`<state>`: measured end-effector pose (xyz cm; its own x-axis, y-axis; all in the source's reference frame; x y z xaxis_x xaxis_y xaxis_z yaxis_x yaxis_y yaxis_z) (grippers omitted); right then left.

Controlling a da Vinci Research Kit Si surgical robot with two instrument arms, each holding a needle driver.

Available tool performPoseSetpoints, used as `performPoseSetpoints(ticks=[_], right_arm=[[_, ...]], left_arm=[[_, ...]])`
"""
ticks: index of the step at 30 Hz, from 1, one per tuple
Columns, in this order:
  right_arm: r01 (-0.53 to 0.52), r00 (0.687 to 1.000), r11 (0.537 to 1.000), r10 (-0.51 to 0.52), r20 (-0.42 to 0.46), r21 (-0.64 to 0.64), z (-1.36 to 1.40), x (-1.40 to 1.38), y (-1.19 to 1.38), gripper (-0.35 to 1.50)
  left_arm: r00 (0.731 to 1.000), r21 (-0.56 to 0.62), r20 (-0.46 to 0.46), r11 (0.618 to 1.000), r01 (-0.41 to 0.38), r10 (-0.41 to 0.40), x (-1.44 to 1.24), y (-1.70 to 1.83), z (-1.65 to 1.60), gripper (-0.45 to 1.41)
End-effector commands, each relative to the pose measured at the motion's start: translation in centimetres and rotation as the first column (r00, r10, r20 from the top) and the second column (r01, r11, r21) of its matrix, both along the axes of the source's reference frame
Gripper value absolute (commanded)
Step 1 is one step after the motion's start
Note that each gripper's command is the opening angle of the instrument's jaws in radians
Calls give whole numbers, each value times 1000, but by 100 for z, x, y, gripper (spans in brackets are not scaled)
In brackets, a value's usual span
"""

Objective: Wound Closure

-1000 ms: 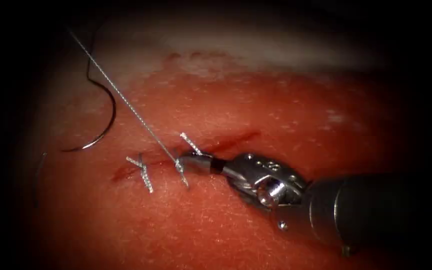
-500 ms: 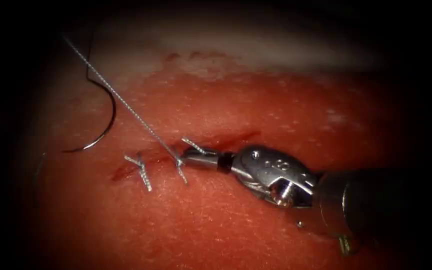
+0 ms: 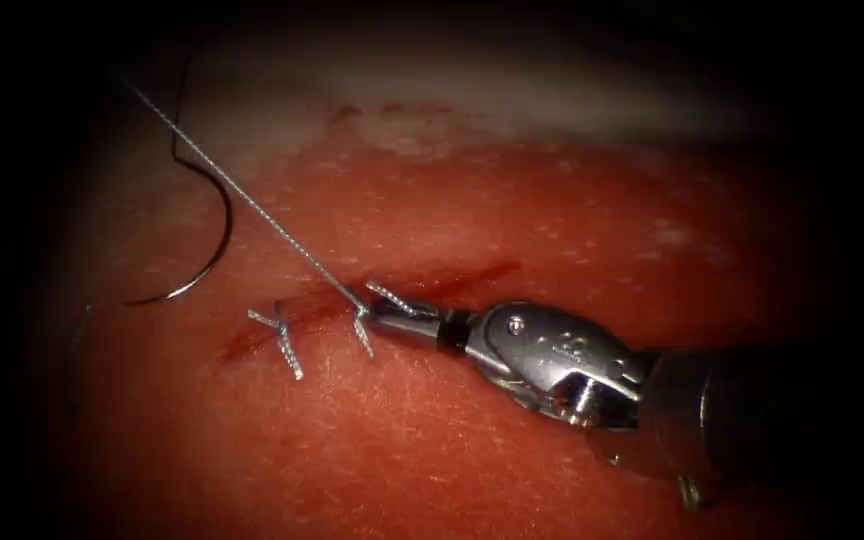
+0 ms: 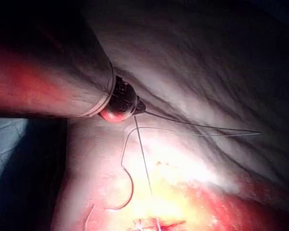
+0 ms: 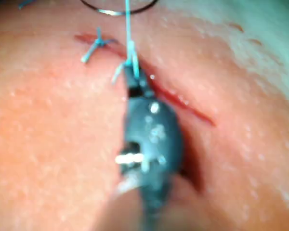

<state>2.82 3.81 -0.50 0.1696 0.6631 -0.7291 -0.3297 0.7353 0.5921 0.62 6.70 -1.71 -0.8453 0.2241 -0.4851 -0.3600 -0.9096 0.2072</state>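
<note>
Right gripper (image 3: 377, 315) was pressed together at the knot in the middle of the endoscope view, and I judged it was pinching the thread (image 3: 252, 205) there, right on the cut (image 3: 432, 285). From that knot the thread ran tight up to the upper left of the frame. In the left wrist view the same thread went into the tip of my left gripper (image 4: 137, 108), so I took it that the left gripper was pinching the thread too, though I could not see its jaws well.

Neither gripper held the needle (image 3: 207, 245). It lay loose on the tissue (image 3: 552, 220) at the left of the endoscope view, left of the cut and not stuck in.

A finished stitch (image 3: 282, 335) with short ends sat on the cut left of the knot.

What could go wrong? The thread was tight, so I thought a hard pull might snap it or tear the tissue at the knot. If the right gripper let go too soon, the knot might get loose. The loose needle could also get dragged by its thread and poke the tissue.
</note>
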Motion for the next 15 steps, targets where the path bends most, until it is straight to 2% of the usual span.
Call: performPoseSetpoints(ticks=[1, 6, 8, 9, 10, 11, 13, 15], right_arm=[[6, 1000, 1000, -6, 1, -2, 5, 6, -6, -35], [24, 1000, 999, -24, 5, -47, -5, 13, 1, -35], [47, 998, 998, -49, -51, -43, -15, 14, 4, -35], [50, 996, 998, -53, -66, -44, -19, 14, 4, -15], [74, 994, 993, -81, -72, -93, -25, 13, 4, 47], [93, 992, 987, -103, -72, -130, -29, 13, 4, 83], [143, 983, 969, -162, -80, -200, -46, 12, 2, 120], [164, 978, 967, -186, -96, -195, -58, 10, 1, 121]], left_arm=[[1000, -3, -1, 1000, 2, -2, -2, -1, 10, -35], [1000, 16, 14, 1000, 12, -12, -11, -3, 10, -35], [999, 33, 47, 999, 20, -22, -26, -3, 4, -35], [998, 45, 60, 999, 24, -26, -32, -4, 1, -35], [997, 59, 77, 998, 25, -30, -38, -4, -1, -35], [995, 73, 94, 997, 30, -37, -47, -5, -4, -35], [988, 120, 143, 992, 43, -60, -67, -7, -10, -35], [980, 164, 179, 985, 56, -85, -80, -9, -13, -35]])
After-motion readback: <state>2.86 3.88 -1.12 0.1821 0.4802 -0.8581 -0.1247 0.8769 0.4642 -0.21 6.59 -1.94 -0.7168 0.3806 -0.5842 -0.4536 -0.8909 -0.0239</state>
